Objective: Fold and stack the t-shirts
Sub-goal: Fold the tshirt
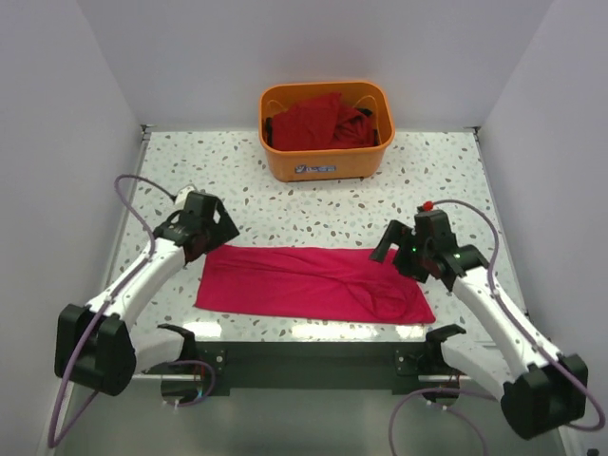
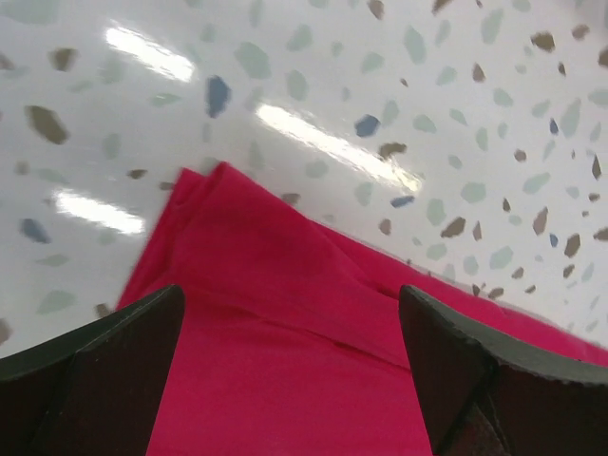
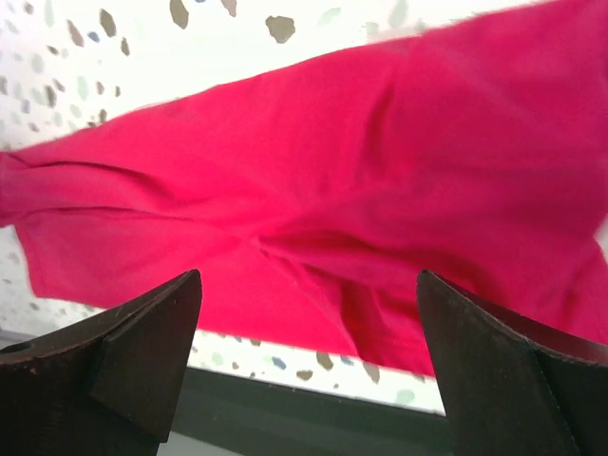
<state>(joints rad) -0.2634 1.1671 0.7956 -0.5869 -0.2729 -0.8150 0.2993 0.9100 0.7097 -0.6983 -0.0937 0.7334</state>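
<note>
Lying flat along the near edge of the table [image 1: 285, 204], the crimson t-shirt [image 1: 313, 283] is a long band running left to right between your two arms. The left wrist view shows layered cloth edges at its far left corner, so read it as folded lengthwise at least once. The right end is creased and a little bunched toward the near right corner.

Left gripper [image 1: 211, 236] hangs over that far left corner, its fingers [image 2: 104, 380] spread wide with only cloth and table showing between them. It is pinching nothing. Right gripper [image 1: 397, 252] sits over the band's right end, its fingers [image 3: 123, 351] equally wide apart and holding nothing.

Progress, as a judgement: early. You have one shirt partly folded. The band wants crosswise folds to become a packet, and no stack is in sight. Darker red shirts [image 1: 313, 123] sit heaped and unfolded in the orange basket [image 1: 323, 163] at the middle of the far edge, well apart from the band.

Hard to make out:
- How many shirts the basket holds cannot be counted, as they are tangled together.
- Collar and sleeves of the crimson one are not visible.
- How many layers the band has cannot be told.
- Both wrist views crop the shirt.
</note>
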